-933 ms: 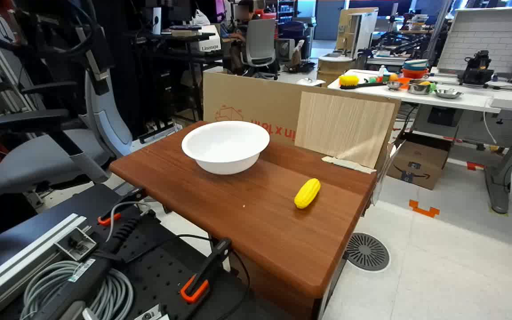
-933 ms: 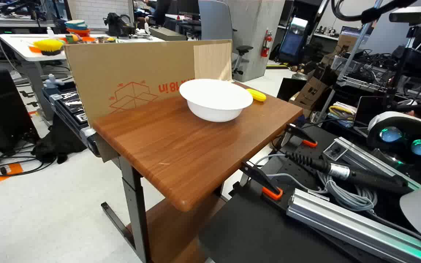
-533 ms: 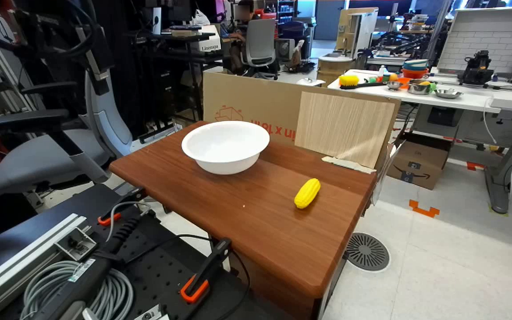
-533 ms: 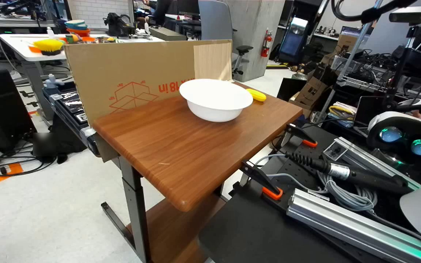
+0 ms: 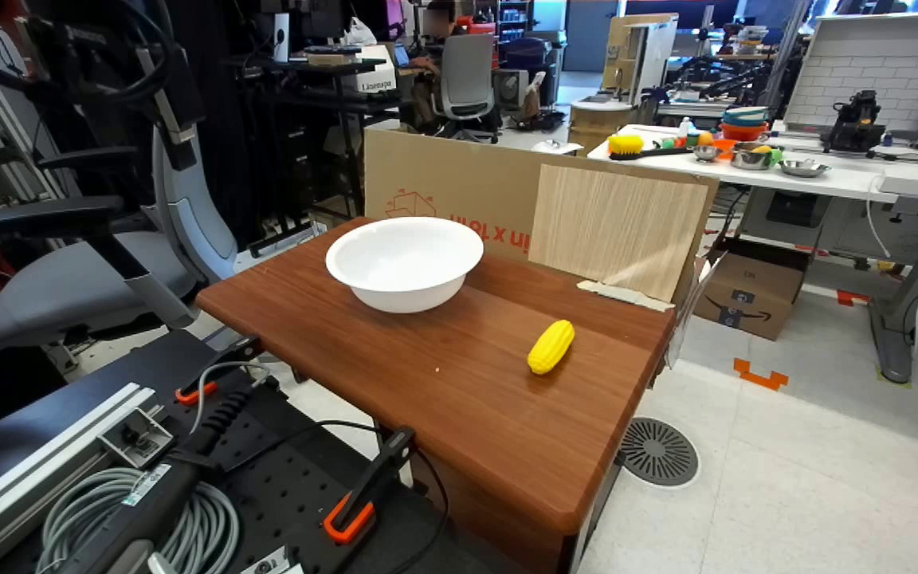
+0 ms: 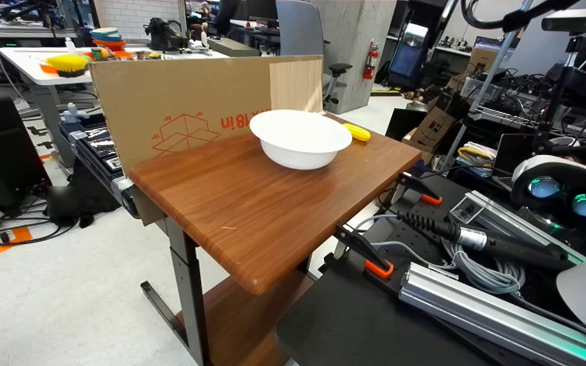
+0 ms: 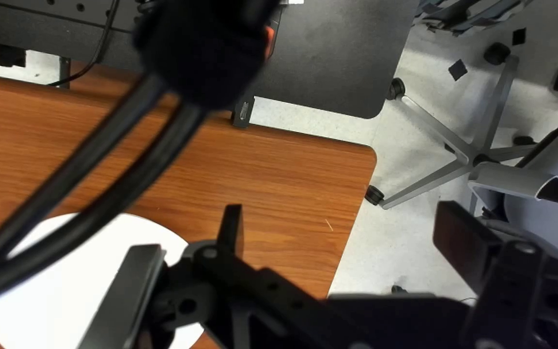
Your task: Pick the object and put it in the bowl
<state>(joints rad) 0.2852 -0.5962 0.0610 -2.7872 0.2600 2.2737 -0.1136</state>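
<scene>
My gripper [image 7: 344,237] is spread wide and has hold of nothing; between its fingers [image 7: 463,245] I see mostly pale floor and a short edge of the counter [image 7: 279,179], with a pale streak [image 7: 329,225] just in from it. A blurred black cable fitting [image 7: 201,53] hangs across the wrist view, its strands passing in front of the white bowl [image 7: 61,291]. The bowl stands upright, well back from that streaked edge, and closer to the long edge along the cardboard sheet [image 5: 459,175] than to the long edge with the clamps [image 6: 359,244].

The yellow corn [image 6: 358,132] lies past the bowl, on the wood a little in from the opposite short edge, about midway between that edge's corners. That puts the bowl between the streaked end, which my fingers frame, and the corn. My gripper is well above the counter.

My gripper shows in the wrist view and in an exterior view; the corn shows in both exterior views alone. In an exterior view the bowl's rim [image 6: 345,141] covers one end of the corn; in an exterior view the corn [image 5: 551,347] lies whole, well apart from the bowl. The wrist view cuts the bowl off at its lower edge, while both exterior views give me the full rim.

Along the clamped edge runs a black bench [image 7: 337,53]; an exterior view also has a headset [image 6: 562,203] with green-tinted lenses. Farthest out, behind the cardboard sheet, a white desk [image 5: 849,177] carries a yellow brush [image 5: 625,145].
</scene>
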